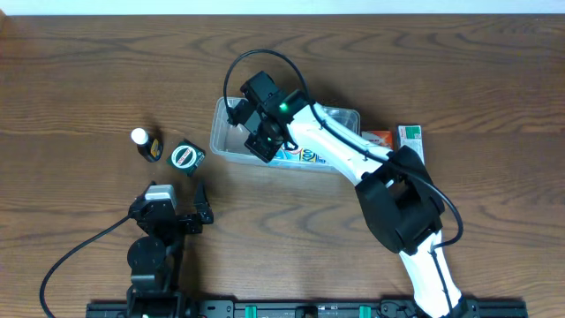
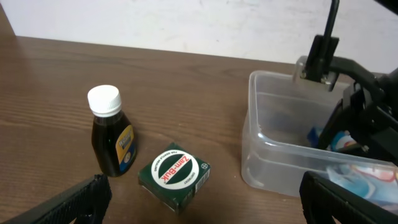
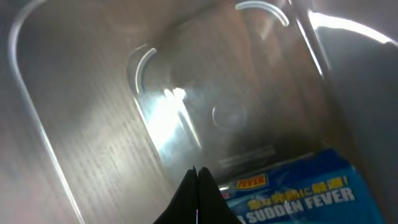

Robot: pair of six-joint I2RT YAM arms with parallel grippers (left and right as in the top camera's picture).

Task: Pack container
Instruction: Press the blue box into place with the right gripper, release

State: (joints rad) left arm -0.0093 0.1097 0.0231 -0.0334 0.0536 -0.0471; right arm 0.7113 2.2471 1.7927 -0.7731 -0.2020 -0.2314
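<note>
1. Two hands show; the left hand (image 1: 169, 210), nearest, is spread wide above the counter (image 1: 88, 71).
2. Just beyond it stand a bottle (image 1: 146, 144) and a green box (image 1: 186, 156), side by side.
3. Farther right, the container (image 1: 217, 132) sits mid-counter. The right hand (image 3: 198, 193), pinched shut and empty, is at its left end, by a blue packet (image 3: 298, 186).
4. Two boxes (image 1: 410, 140) lie at its right end.
</note>
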